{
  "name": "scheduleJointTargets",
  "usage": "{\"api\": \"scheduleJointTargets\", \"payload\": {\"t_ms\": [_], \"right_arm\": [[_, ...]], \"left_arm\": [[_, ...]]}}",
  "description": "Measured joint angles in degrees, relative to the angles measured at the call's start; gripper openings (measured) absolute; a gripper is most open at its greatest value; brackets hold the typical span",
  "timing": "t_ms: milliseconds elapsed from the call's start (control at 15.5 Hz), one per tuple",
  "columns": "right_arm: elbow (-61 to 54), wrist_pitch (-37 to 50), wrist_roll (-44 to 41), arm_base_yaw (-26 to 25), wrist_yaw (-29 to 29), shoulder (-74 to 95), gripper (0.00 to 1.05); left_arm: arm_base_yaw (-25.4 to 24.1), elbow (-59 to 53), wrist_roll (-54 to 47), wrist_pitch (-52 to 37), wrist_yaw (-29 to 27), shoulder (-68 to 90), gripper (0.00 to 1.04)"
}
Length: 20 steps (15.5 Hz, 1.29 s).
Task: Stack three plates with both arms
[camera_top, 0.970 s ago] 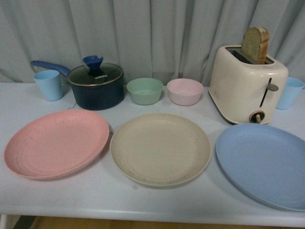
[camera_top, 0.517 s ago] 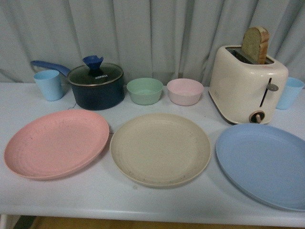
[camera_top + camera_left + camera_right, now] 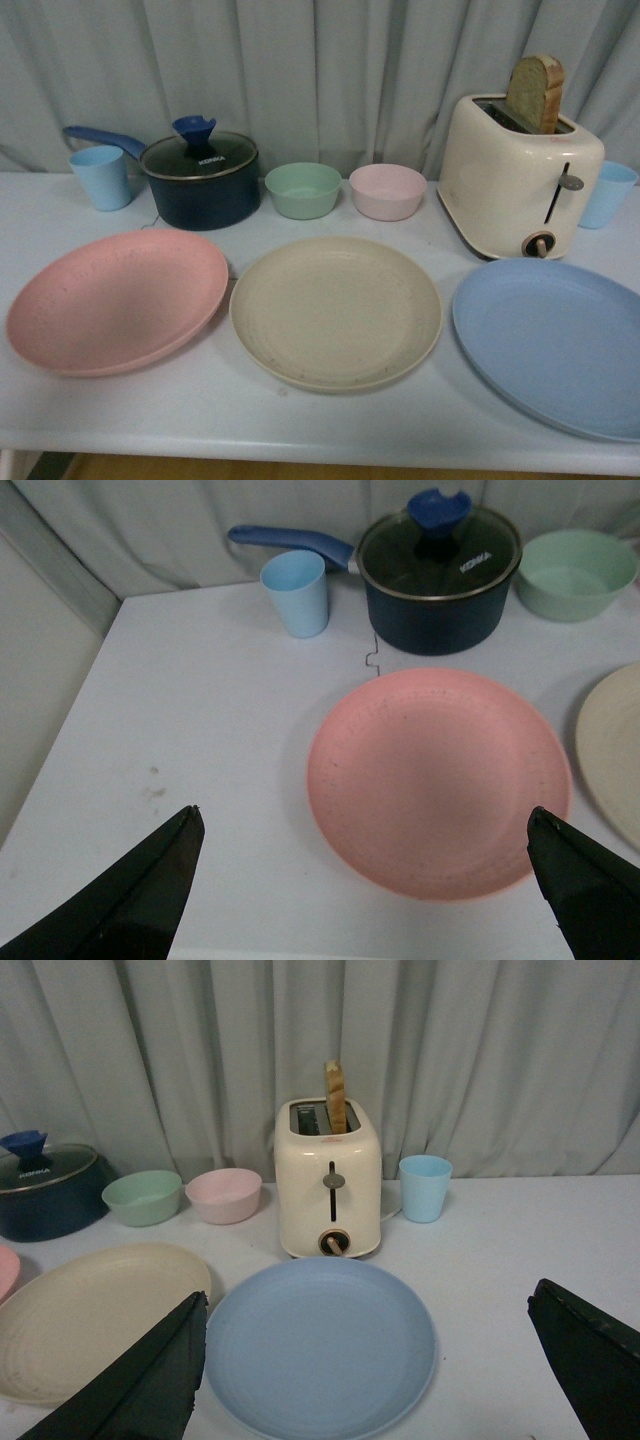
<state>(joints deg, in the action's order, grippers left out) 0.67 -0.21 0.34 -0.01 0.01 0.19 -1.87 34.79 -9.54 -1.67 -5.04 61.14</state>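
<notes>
Untouched, pink plate (image 3: 438,780) well beyond left end effector's (image 3: 365,811) spread jaws.

- White lettering on the glass lid (image 3: 200,156) of the dark blue pot (image 3: 200,200) seems to read "KONKA", though it is small and blurred.
- No other readable text, number or sign.

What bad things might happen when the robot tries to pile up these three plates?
The blue plate lies near the table's front edge, so a push from the open right pincer might slide it off. The toaster with its bread stands just behind that plate and might get bumped. The pink plate lies flat beside the beige plate; the open left pincer might shove it instead of lifting it.
</notes>
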Motion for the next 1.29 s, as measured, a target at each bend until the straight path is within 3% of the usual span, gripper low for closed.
{"api": "scheduleJointTargets", "payload": {"t_ms": [323, 646, 1034, 1293], "right_arm": [[0.0, 0.0, 0.0, 0.0, 0.0, 0.0, 0.98], [0.0, 0.0, 0.0, 0.0, 0.0, 0.0, 0.98], [0.0, 0.0, 0.0, 0.0, 0.0, 0.0, 0.98], [0.0, 0.0, 0.0, 0.0, 0.0, 0.0, 0.98]], "left_arm": [[-3.2, 22.1, -8.7, 10.8, 7.3, 31.3, 0.98], [-7.6, 40.1, -8.0, 18.9, 15.1, 52.6, 0.98], [-12.1, 50.5, -8.5, 21.4, 16.6, 66.8, 0.98], [-14.0, 51.7, -8.5, 21.3, 16.2, 70.1, 0.98]]}}
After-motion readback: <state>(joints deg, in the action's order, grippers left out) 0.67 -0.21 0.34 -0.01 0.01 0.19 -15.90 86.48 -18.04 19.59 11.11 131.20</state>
